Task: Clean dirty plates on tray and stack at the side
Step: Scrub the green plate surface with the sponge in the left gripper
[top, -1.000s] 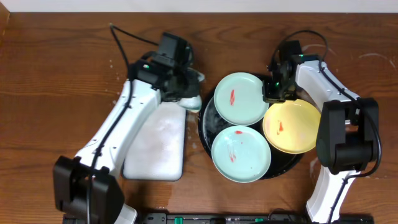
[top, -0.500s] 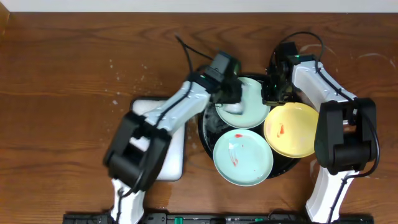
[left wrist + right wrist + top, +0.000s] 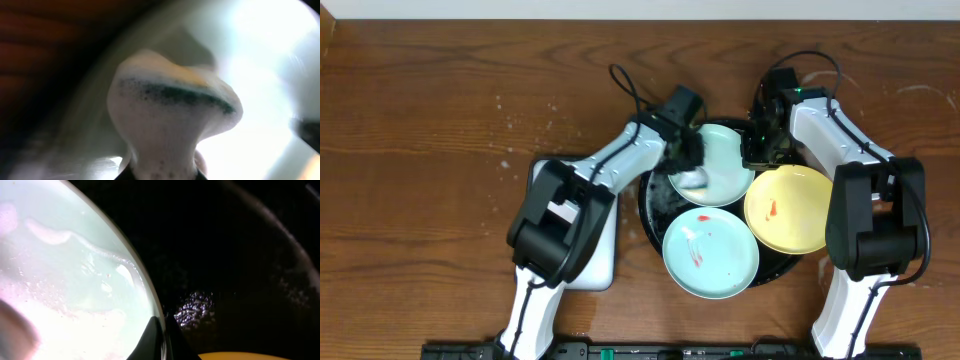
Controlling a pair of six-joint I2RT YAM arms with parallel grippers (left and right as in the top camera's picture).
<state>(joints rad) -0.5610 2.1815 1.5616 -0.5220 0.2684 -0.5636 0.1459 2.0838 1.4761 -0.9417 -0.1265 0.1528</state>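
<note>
The black tray (image 3: 651,203) holds three plates. The far mint plate (image 3: 726,163) has my left gripper (image 3: 686,158) over its left part, shut on a foamy sponge (image 3: 692,180) that presses on it. In the left wrist view the sponge (image 3: 170,115) fills the middle of the frame, white with foam and a green band, above the left gripper (image 3: 160,174). My right gripper (image 3: 757,150) is shut on that plate's right rim; its thin dark fingers (image 3: 156,337) pinch the edge of the wet mint plate (image 3: 60,280). The near mint plate (image 3: 710,253) carries a red smear, as does the yellow plate (image 3: 790,208).
A white rectangular tray (image 3: 604,262) lies left of the black one, mostly under my left arm. Dark wood tabletop (image 3: 430,120) surrounds everything, with small white foam specks at the left. The black tray's wet floor (image 3: 240,255) shows beside the yellow plate's edge (image 3: 240,356).
My left arm swung right from the white rectangular tray, carrying the sponge onto the far mint plate. That plate's red smear no longer shows. The right arm has not moved.
</note>
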